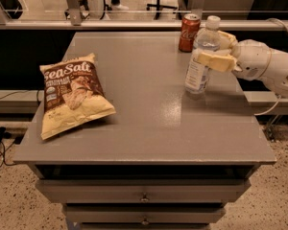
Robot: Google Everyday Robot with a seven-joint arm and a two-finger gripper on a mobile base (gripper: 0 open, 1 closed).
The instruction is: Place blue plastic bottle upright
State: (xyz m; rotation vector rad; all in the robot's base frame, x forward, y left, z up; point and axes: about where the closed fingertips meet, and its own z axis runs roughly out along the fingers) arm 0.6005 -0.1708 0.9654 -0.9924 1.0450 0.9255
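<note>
1. The blue plastic bottle point(198, 70) is seen upright in the far right part of the grey table point(149, 128), with its white cap point(212, 19) on top.
2. The bottom of the bottle is at the table surface. Whether it stands free or is lifted a little cannot be told.
3. The gripper point(210, 47) is found at the upper part of the bottle, approx. at shoulder level, above the label. It comes in from the right side.
4. The bottle is clamped between the two yellowish fingers point(216, 61): one finger is laid across the front of the bottle, and the other is seen behind it, near the cap.
5. The white arm point(266, 68) is stretched out past the right edge of the table, and a cable point(271, 110) hangs below it.
6. A red soda can point(188, 32) is placed upright just behind the bottle, a bit to the left, near the back edge. It is shorter than the bottle. No contact between them can be confirmed.
7. A bag of sea salt chips point(73, 95) is laid flat on the left part of the table, well apart from the bottle and the gripper.
8. Under the table top, drawers point(144, 195) w/ small knobs are seen at the front.
</note>
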